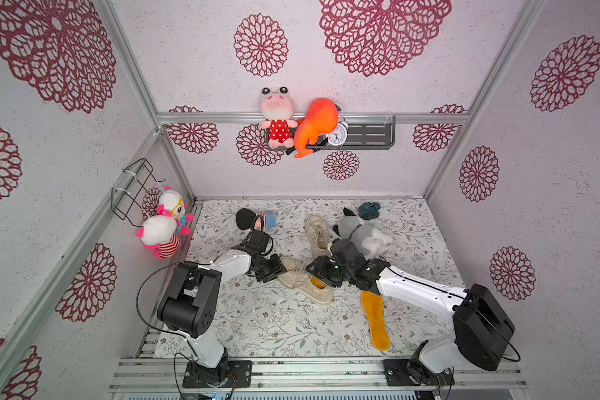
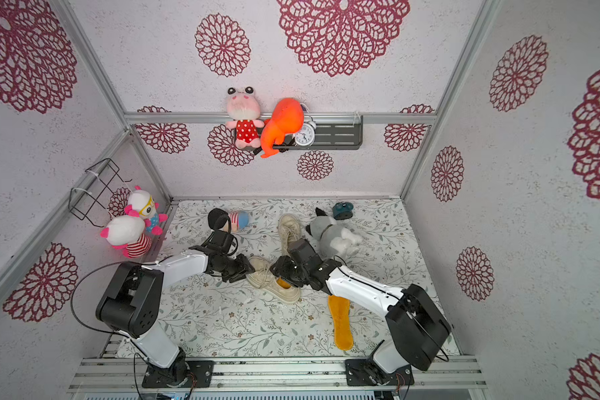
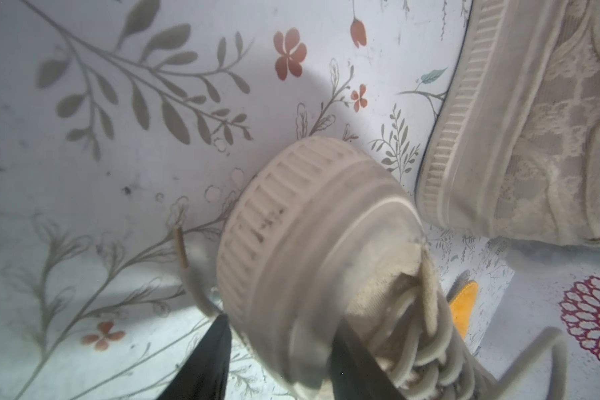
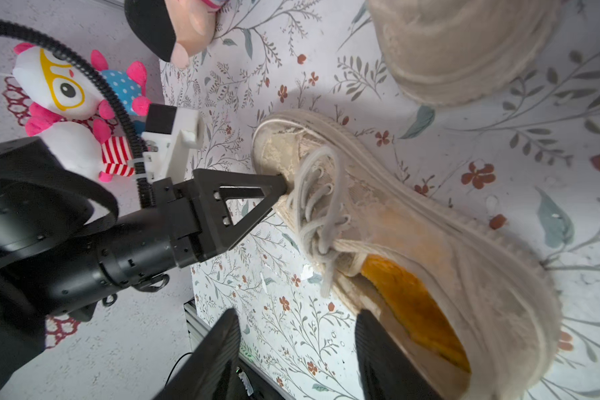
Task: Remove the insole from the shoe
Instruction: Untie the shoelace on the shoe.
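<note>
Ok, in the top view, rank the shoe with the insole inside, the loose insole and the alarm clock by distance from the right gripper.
1. The shoe with the insole inside, centre, at the right gripper.
2. The loose insole, on the table beside the right arm.
3. The alarm clock, on the back-wall shelf.

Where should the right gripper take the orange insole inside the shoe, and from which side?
Probably the heel end of the insole, the only part showing in the shoe. Come from above on the heel side; the left gripper is at the toe, so that end is blocked.
</note>
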{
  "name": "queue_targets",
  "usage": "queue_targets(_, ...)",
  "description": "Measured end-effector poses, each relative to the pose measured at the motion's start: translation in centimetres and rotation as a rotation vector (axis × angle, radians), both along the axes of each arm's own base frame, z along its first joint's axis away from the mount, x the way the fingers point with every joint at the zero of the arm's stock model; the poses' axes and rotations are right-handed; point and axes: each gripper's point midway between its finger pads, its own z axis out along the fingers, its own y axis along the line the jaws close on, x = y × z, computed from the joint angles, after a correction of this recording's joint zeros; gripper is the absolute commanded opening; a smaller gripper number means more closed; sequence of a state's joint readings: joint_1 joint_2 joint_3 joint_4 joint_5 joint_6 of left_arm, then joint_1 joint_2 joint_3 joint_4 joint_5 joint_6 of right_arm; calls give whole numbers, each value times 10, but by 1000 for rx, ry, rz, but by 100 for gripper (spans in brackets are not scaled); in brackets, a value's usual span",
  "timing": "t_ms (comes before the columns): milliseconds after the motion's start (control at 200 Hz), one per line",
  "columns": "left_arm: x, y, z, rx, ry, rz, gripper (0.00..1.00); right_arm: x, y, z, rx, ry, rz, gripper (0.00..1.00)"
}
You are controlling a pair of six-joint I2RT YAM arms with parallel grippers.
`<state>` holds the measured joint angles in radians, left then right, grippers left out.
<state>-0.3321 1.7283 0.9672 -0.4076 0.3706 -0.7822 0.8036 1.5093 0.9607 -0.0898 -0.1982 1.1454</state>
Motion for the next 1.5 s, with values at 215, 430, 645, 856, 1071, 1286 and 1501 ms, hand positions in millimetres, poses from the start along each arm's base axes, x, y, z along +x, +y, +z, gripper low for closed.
queue_targets(215,2,-1,1,9,6,-3,47,5,14,-24,2,30,26,59)
queue_targets(430,4,-1,-2,18,7,-14,44,14,28,-28,58,16,34,59)
queue_targets(645,5,1,-6,38,5,-24,41,27,45,-7,181,-31,10,58)
queue_targets(856,7,0,-7,89,17,-66,40,30,48,-4,280,-44,-24,56)
queue_targets(1071,7,-2,-8,163,21,-101,39,33,54,0,360,-50,-25,56)
queue_targets(1286,7,-3,-9,221,14,-127,39,34,57,-4,355,-53,-5,54)
queue_targets(1501,7,-2,-9,244,-1,-145,39,42,53,-5,154,-123,33,56)
